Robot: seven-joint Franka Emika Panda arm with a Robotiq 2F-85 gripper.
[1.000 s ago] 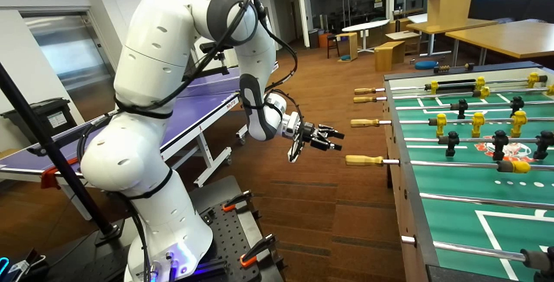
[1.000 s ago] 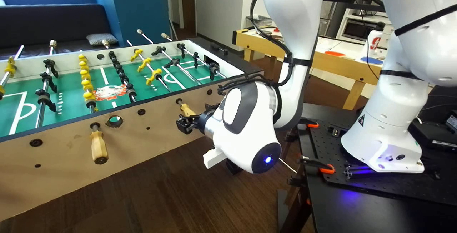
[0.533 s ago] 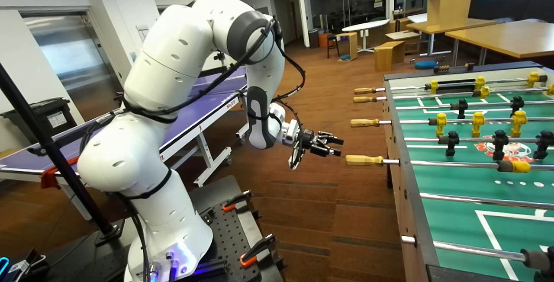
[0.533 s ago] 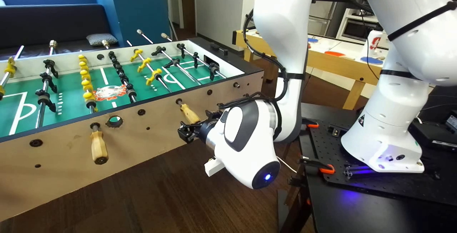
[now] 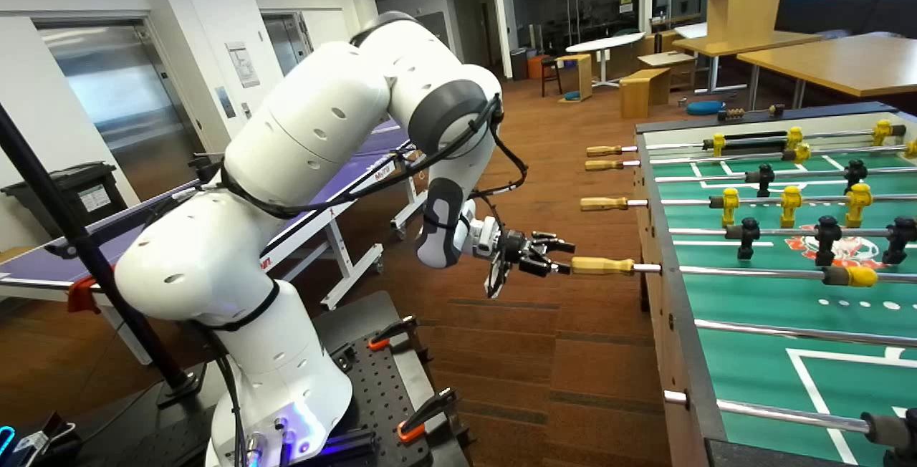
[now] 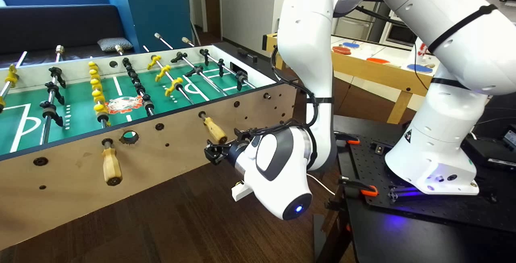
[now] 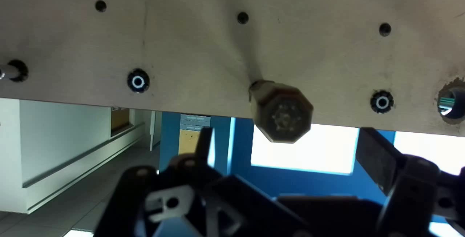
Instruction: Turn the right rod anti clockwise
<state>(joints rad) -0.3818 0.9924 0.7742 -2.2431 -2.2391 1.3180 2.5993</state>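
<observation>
The right rod ends in a pale wooden handle, which sticks out from the side of the foosball table; it shows in both exterior views [image 5: 602, 265] [image 6: 215, 130]. In the wrist view the dark octagonal end of the handle [image 7: 283, 117] faces the camera. My gripper [image 5: 568, 257] is open and empty, its tips close to the free end of the handle. It also shows in an exterior view [image 6: 222, 144]. In the wrist view the handle end lies sideways between the two fingers of the gripper [image 7: 286, 137], mostly above tip level in the picture. I cannot tell whether anything touches.
The foosball table's side panel [image 6: 177, 146] stands behind the handle. A second wooden handle [image 6: 112, 166] and further handles [image 5: 603, 203] stick out along that side. A bare rod end [image 5: 675, 397] protrudes nearer the camera. The arm's black bench [image 5: 387, 381] carries orange-tipped clamps.
The arm has leaned forward and the gripper has come down to about the height of the handle, slightly closer to its end. The gripper stays open. The handle has not visibly moved.
</observation>
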